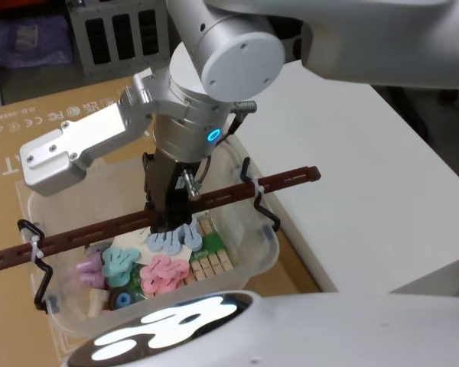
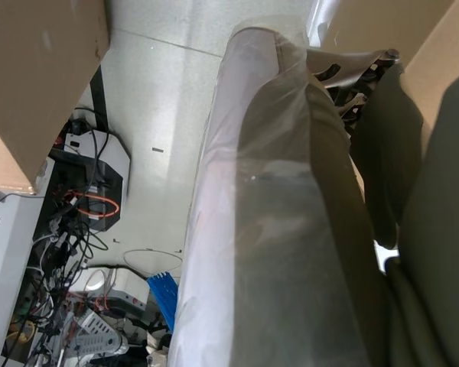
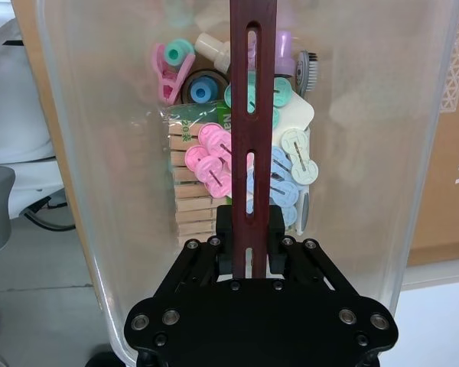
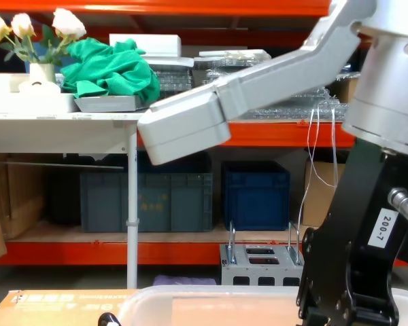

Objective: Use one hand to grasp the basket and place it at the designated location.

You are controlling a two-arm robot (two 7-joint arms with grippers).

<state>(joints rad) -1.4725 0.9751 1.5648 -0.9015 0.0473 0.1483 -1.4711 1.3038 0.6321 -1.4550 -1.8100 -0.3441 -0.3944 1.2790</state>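
1. Over the middle of the basket (image 1: 274,246) the right arm comes down from the upper right of the head view, with its last joints turned so that the wrist points down at a slight tilt
2. On the wrist a small blue ring light (image 1: 213,135) is lit, and a grey box-shaped part (image 1: 69,149) sticks out toward the robot's left
3. The right gripper (image 1: 168,222) stands slightly tilted, and its black fingers are closed narrowly on the brown bar (image 1: 275,181), one on each side of it; the right wrist view shows this grip well (image 3: 250,229)
4. This slotted bar lies across the top of the basket, and a black wire hook (image 1: 258,200) holds it to the rim at each end
5. Through the open top one sees pink clips (image 1: 164,275), pale blue and green ones, and a row of wooden pegs (image 1: 210,260)
6. The basket is above the brown cardboard (image 1: 8,164), just beside the edge of the white tabletop (image 1: 352,176); whether it rests there or is lifted I cannot tell
7. From the chest view the gripper shows large at the right, with a label "200-7" (image 4: 383,229)
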